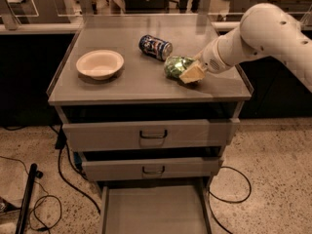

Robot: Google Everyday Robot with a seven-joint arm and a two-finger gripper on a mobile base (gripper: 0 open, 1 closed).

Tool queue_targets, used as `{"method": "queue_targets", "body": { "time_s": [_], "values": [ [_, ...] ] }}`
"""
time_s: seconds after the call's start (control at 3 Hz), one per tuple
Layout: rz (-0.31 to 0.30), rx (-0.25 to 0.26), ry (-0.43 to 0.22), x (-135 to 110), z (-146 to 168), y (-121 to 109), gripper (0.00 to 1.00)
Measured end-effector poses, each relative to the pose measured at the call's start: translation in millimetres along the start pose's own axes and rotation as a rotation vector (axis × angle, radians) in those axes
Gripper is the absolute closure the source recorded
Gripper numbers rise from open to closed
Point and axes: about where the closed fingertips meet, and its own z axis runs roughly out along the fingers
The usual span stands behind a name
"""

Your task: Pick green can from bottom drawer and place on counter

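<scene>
Speckled terrazzo floor (273,150) (black cables (59,162) trailing) under dim light.
</scene>
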Motion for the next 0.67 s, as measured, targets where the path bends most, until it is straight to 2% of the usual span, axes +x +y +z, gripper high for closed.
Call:
{"method": "queue_targets", "body": {
  "time_s": [0.33,0.67],
  "values": [
    [0.0,-0.001,0.001,0.2,0.4,0.2,0.86],
    [0.0,-0.001,0.001,0.2,0.4,0.2,0.63]
  ]
}}
